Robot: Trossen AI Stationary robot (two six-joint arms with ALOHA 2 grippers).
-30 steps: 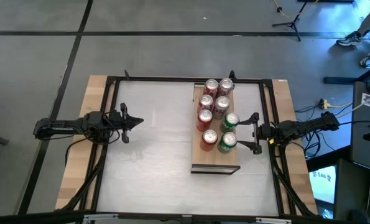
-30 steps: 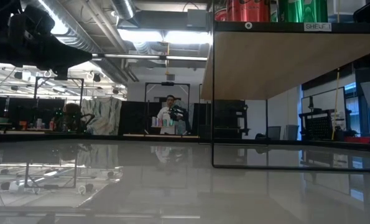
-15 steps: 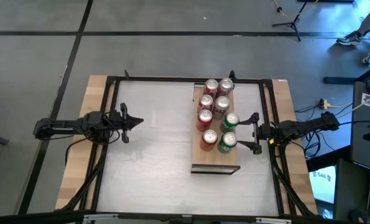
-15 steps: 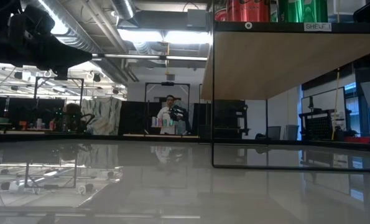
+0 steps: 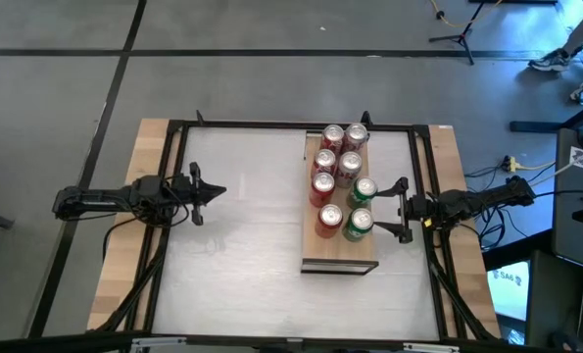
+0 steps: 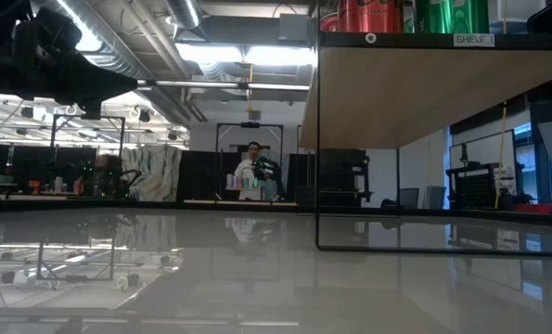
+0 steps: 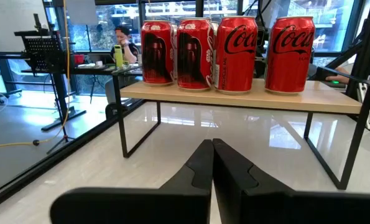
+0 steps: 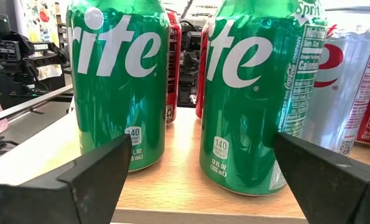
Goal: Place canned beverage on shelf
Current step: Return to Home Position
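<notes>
Your shelf [image 5: 340, 257] sits right of centre in the high view, carrying the cans [image 5: 323, 183] in two rows. The right gripper [image 5: 389, 209], spread wide and empty, is just beside the green cans [image 5: 364, 190]; swing sideways as you retreat and it could topple one. The left gripper [image 5: 220, 191], pinched shut, waits mid-left

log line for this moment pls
left gripper: shut, left of shelf | right gripper: open, empty, beside green cans | green cans: upright on shelf
</notes>
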